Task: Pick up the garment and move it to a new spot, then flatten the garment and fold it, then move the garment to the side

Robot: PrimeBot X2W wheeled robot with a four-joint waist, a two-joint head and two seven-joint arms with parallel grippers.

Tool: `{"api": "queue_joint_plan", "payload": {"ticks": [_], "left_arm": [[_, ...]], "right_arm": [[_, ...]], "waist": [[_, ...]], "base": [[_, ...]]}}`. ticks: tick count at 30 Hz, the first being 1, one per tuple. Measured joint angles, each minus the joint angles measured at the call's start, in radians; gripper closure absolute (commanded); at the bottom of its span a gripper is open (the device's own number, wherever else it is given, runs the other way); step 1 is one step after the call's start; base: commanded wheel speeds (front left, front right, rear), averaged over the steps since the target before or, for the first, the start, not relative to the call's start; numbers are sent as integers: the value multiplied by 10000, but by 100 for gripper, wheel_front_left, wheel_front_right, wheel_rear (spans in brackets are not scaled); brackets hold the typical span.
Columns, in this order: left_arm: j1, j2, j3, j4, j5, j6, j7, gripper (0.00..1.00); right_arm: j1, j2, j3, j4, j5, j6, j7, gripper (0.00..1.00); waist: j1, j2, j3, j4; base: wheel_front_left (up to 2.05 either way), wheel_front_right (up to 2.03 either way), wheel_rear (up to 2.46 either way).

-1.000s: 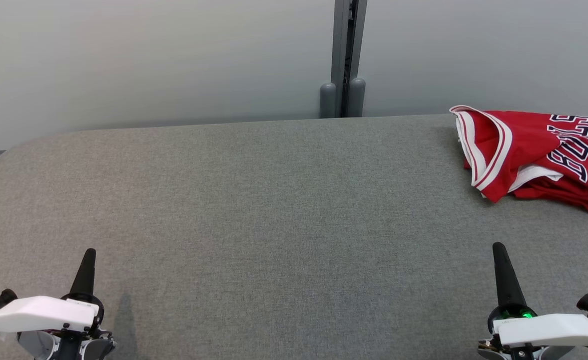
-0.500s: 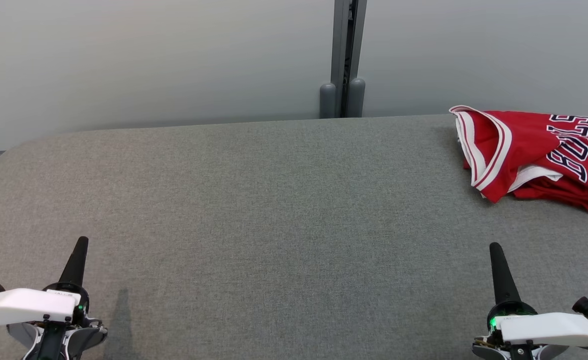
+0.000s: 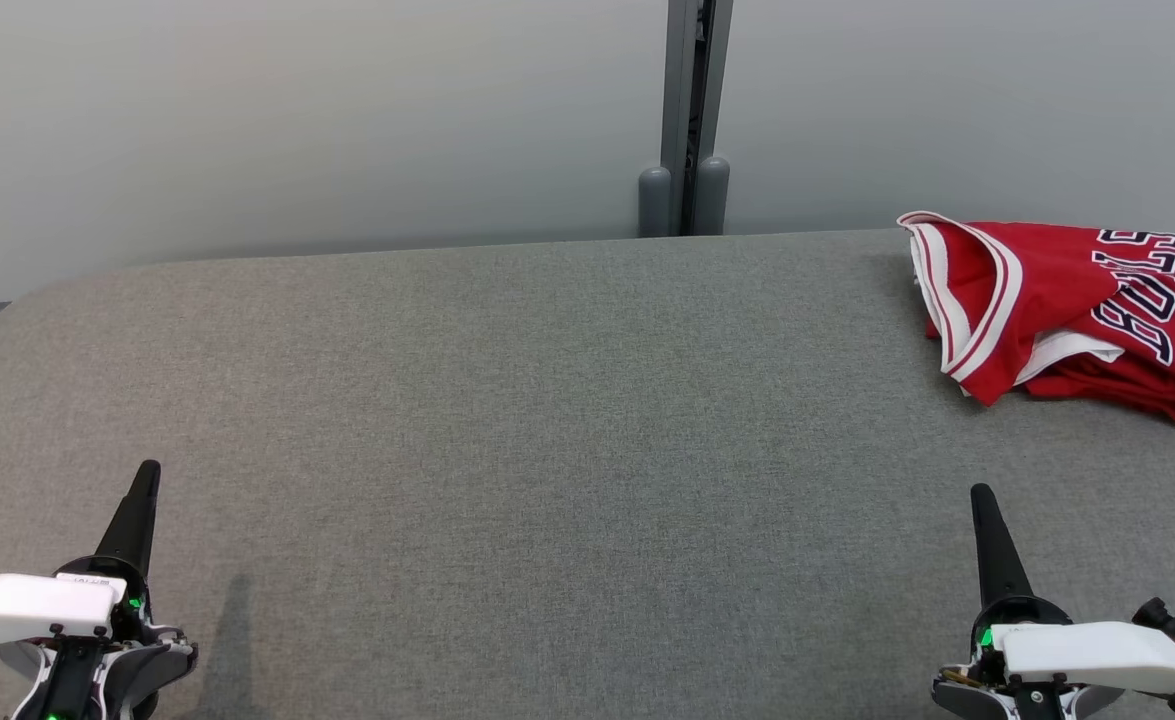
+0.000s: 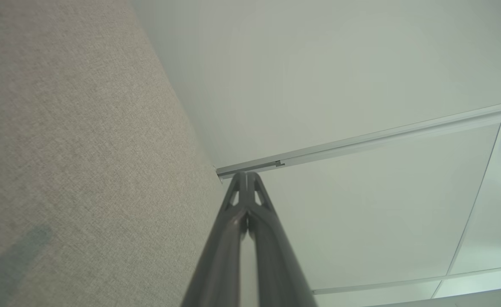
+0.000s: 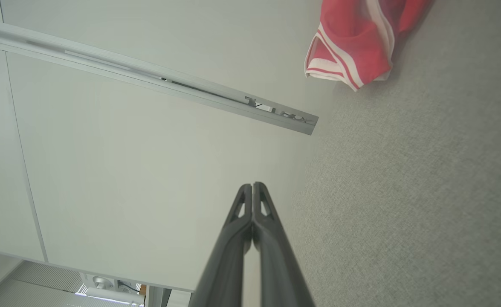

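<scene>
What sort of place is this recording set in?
Probably an office or lab test area: a grey fabric-covered table against pale partition panels joined by a metal post, with a red jersey on it.

Red jersey point(image 3: 1047, 275), white-striped trim, navy letters edged white. Table point(image 3: 547, 420) plain flecked grey. My fingers point(image 3: 132, 515) black, shells point(image 3: 32, 605) white, wall point(image 3: 297, 120) pale grey.

garment point(image 3: 1067, 290) runs off the head view's right edge.
</scene>
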Motion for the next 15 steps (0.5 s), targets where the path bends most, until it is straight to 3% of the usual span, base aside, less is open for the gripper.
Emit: {"api": "queue_joint_plan", "payload": {"ticks": [15], "left_arm": [[-203,61,328,82,-1118,-71,570,100]], "right_arm": [[-89,104,105,-19,978,0,-4,100]], "waist": [[0,0,-8,-4]], "base": [[0,0,0]]}}
